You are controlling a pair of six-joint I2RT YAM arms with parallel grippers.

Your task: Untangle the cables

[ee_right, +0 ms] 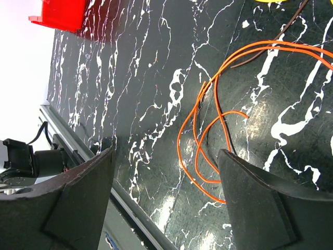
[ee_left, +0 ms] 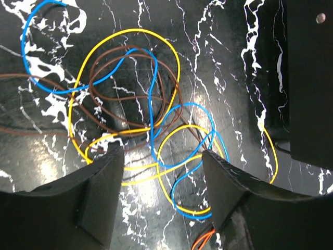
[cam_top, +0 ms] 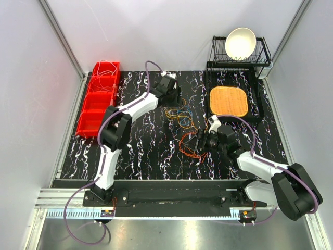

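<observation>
Where the cables (cam_top: pixel 179 115) lie tangled just left of the mat (cam_top: pixel 229 101), the left gripper (ee_left: pixel 162 156) is held over the yellow and blue loops (ee_left: pixel 138 30), its jaws spread with wire between them. The right gripper (ee_right: pixel 166 153) is spread too, and the orange loops (ee_right: pixel 180 148) are found just ahead of it.
</observation>
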